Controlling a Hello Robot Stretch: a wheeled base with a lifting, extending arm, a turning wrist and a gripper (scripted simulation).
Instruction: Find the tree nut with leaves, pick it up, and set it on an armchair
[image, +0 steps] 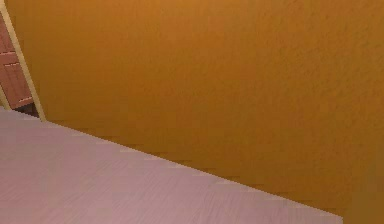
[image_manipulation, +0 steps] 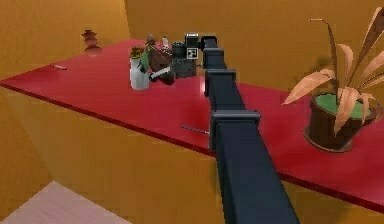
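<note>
Forward view, left to right: a brown panelled door (image: 9, 72) sits at the upper left edge, then an orange wall (image: 220, 80) fills most of the frame above a pale floor (image: 100, 180).

Arm side view, left to right: a red counter (image_manipulation: 100, 95) runs across the frame. A small dark red ornament (image_manipulation: 92, 40) stands at its upper left. Toward the upper middle comes a white jar-like thing (image_manipulation: 140, 74), and touching it a brown-red blob with a green fleck (image_manipulation: 155, 58). That blob is probably the nut with leaves, though it is too small to be sure.

The pincer (image_manipulation: 168, 66) sits right at this cluster. I cannot tell how its fingers stand or whether it holds anything. The dark arm (image_manipulation: 235, 140) rises from the bottom edge, with a thin stick (image_manipulation: 195, 128) lying just to its left. A potted plant (image_manipulation: 335, 110) stands at the right.

The nut should be light, hard and rounded, so it is likely to roll or slip. Its leaves would be flimsy, so the shell is the better place to take hold, across its middle.
</note>
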